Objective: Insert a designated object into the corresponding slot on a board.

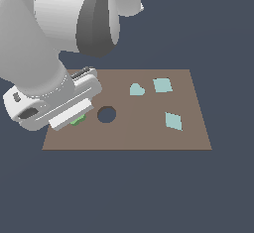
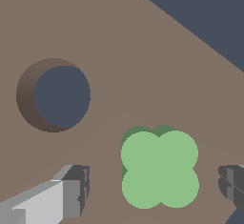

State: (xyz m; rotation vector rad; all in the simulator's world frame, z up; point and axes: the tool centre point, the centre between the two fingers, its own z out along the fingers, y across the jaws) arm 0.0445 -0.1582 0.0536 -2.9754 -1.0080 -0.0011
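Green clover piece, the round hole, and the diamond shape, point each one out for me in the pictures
green clover piece (image 2: 159, 169), wrist view, centre where its four lobes meet.
round hole (image 1: 106, 114), exterior view, middle of the dark opening.
diamond shape (image 1: 173, 121), exterior view, centre of its pale teal face.

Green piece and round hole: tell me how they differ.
The green piece has a four-lobed, clover-like outline; the round hole is a plain circle. The piece is solid and bright green; the hole is a dark opening with a brown inner wall. The piece lies between the open gripper fingers; the hole lies off to the side. Both are on the brown board.
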